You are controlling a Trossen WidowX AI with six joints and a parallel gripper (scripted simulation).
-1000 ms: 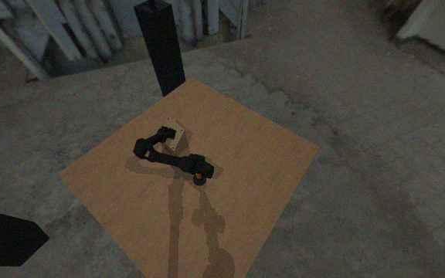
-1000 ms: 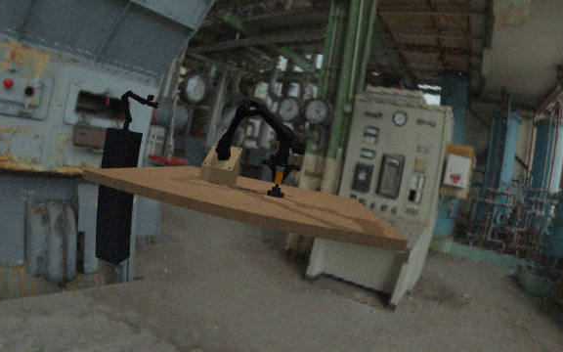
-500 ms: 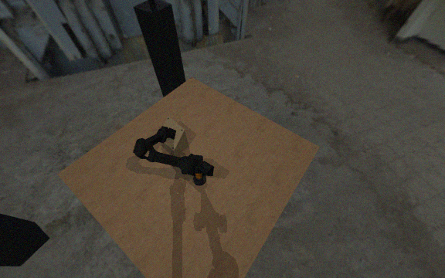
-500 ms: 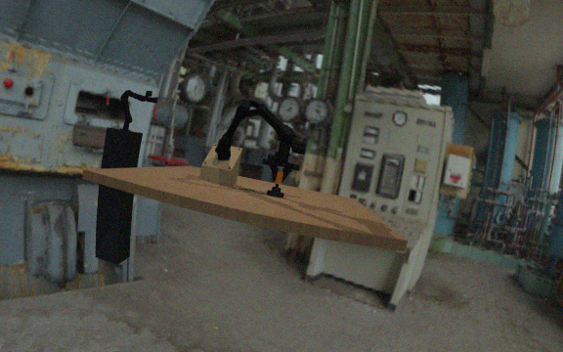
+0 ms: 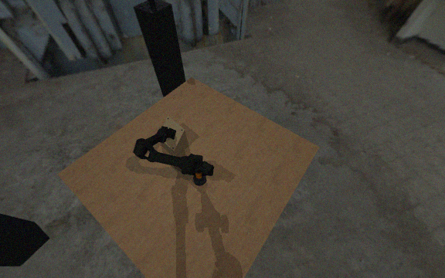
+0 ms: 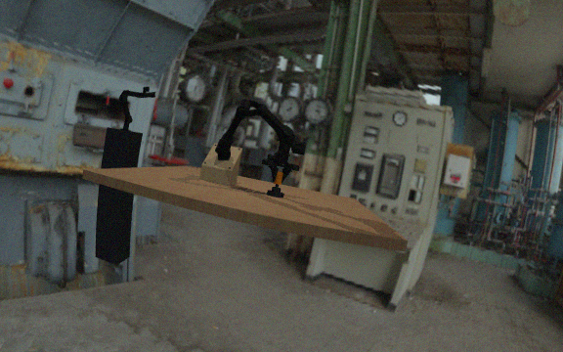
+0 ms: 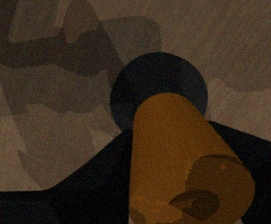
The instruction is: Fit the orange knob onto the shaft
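The orange knob is held upright, or nearly so, between the fingers of my gripper, which is shut on it. The dark round pedestal stands on the table directly below. In the exterior view a short dark shaft shows between the knob's lower end and the pedestal, so the knob is not down on the pedestal. Whether the shaft's tip is inside the hole cannot be told. The flat sides of hole and shaft are hidden.
The wooden table carries the arm's pale base block behind the pedestal. Tall black posts stand off the table's edge. Shadows of the arm fall around the pedestal.
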